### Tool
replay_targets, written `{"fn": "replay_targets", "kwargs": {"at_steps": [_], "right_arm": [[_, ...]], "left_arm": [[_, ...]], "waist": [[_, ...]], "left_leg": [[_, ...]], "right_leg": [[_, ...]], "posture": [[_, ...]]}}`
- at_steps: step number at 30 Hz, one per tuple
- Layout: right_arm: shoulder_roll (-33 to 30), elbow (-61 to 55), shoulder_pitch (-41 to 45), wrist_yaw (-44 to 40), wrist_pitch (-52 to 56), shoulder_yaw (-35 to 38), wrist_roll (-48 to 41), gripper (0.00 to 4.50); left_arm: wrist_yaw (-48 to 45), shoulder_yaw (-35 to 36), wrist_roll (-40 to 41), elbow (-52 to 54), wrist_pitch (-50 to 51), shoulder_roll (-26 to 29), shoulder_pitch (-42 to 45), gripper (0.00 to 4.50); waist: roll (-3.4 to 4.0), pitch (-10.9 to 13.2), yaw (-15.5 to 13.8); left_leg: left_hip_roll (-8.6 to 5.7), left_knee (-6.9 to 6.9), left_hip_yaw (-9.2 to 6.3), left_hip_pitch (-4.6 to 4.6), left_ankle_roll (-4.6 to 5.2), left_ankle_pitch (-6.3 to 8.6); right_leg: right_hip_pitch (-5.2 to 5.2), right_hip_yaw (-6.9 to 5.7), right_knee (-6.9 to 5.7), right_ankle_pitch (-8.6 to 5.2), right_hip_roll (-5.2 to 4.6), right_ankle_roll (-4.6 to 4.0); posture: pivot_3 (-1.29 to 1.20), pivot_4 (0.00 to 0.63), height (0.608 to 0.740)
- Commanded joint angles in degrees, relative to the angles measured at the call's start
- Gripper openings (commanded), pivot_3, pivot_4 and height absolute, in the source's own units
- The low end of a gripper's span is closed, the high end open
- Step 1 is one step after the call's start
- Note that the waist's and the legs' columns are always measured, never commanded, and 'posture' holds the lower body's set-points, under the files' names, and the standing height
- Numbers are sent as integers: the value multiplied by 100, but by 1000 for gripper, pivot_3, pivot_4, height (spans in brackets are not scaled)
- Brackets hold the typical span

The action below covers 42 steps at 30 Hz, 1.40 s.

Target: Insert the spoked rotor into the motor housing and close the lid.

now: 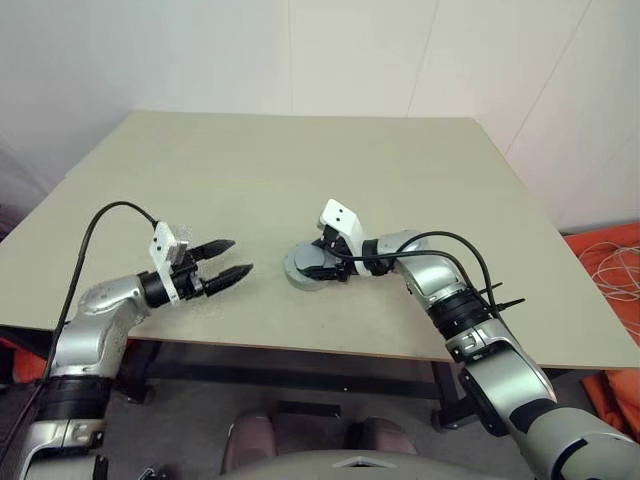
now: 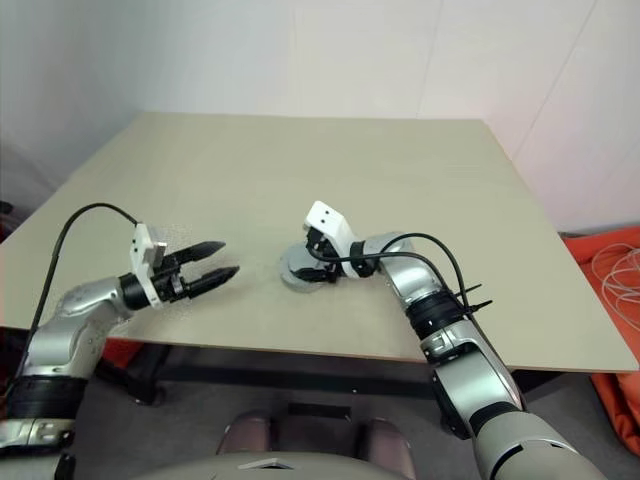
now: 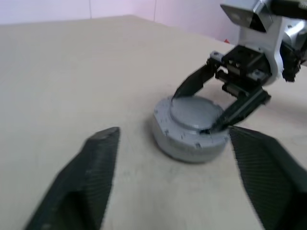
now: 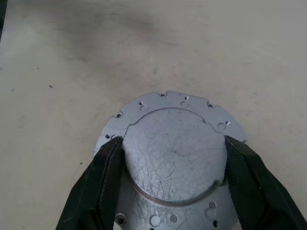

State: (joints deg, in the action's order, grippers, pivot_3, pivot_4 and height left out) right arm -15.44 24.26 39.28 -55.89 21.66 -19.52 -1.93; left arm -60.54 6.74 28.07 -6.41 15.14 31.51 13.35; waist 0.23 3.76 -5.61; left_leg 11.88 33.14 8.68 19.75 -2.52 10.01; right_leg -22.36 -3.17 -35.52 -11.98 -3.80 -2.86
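1. The lid (image 4: 175, 158) already sits on top of the motor housing (image 3: 189, 143), which rests on the table (image 1: 300, 170) near its front edge, about midway across — so the closing step looks to be the one in hand. The rotor cannot be seen; presumably it is inside.
2. The right gripper (image 4: 172, 153) grasps the lid's raised round centre, one black finger on each side of it, touching its edge.
3. The right arm reaches in from the right with the wrist bent, so the gripper points leftward and slightly down onto the stack.
4. The left gripper (image 1: 228, 259) hangs above the table to the left of the housing, well apart from it, aimed level toward it; its fingers (image 3: 91, 172) stand parted and hold nothing.
5. Next move, as I judge it — seat or turn the lid square onto the housing, then let go; the left gripper could steady the housing's side so it does not slide.
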Motion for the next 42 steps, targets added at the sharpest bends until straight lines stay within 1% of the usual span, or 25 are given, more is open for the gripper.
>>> {"fn": "replay_targets", "kwargs": {"at_steps": [1,4,8,9,13,16,27,35,37,39,42], "right_arm": [[-45,130,72,31,18,-29,116,3148],[-25,159,103,46,9,-18,109,3148],[-20,153,121,61,18,-6,102,3148],[-24,146,121,64,22,-1,99,3148],[-40,121,113,78,35,14,94,3148],[-45,91,102,84,55,18,89,3148],[-23,101,118,112,64,8,96,3148],[-12,16,92,149,141,117,1,3148],[-55,-74,78,83,214,116,-18,3898],[-123,-212,39,-67,313,92,-70,4473],[-191,-417,16,-172,462,159,-192,4473]], "left_arm": [[11,-207,-291,-442,-444,-226,486,2553],[185,-521,-593,-1005,-587,-665,1016,1530],[365,-757,-978,-1650,-761,-975,1471,152],[413,-775,-1030,-1777,-797,-1029,1555,0],[544,-882,-1283,-2280,-964,-1157,1791,0],[568,-938,-1407,-2454,-995,-1194,1832,0],[424,-1253,-1674,-2412,-775,-1268,1682,0],[464,-1319,-1808,-2449,-656,-1298,1727,0],[469,-1319,-1820,-2452,-646,-1310,1734,0],[473,-1317,-1828,-2451,-632,-1323,1740,0],[482,-1323,-1840,-2459,-623,-1338,1753,0]], "waist": [[-1,0,3],[-2,-1,-4],[-3,-2,5],[-4,-2,5],[-4,-2,5],[-4,-2,2],[-4,-2,-4],[-4,-2,-2],[-4,-2,-3],[-4,-2,-10],[-4,-2,-22]], "left_leg": [[0,0,0,0,0,0],[0,0,-1,-1,0,0],[-1,1,-1,0,0,0],[0,1,0,0,0,-1],[-1,-3,0,2,0,0],[-1,-3,0,2,0,0],[-2,-3,0,0,0,0],[-5,-4,0,-1,0,0],[-5,-4,-1,-1,0,0],[-7,-4,-1,0,0,0],[-10,-4,0,2,1,0]], "right_leg": [[0,0,0,0,-1,0],[3,0,0,0,-2,0],[3,0,1,0,-9,1],[1,0,0,0,-9,1],[-1,-3,-1,1,-9,0],[-1,-3,0,1,-10,0],[1,-5,-1,0,-26,1],[3,-5,0,0,-30,2],[3,-5,0,0,-32,2],[2,-5,0,-1,-35,3],[4,-5,3,-1,-38,3]], "posture": [[0,0,740],[0,0,740],[0,0,740],[0,0,740],[0,0,740],[0,0,740],[0,0,740],[0,0,740],[0,0,740],[0,0,740],[0,0,740]]}}
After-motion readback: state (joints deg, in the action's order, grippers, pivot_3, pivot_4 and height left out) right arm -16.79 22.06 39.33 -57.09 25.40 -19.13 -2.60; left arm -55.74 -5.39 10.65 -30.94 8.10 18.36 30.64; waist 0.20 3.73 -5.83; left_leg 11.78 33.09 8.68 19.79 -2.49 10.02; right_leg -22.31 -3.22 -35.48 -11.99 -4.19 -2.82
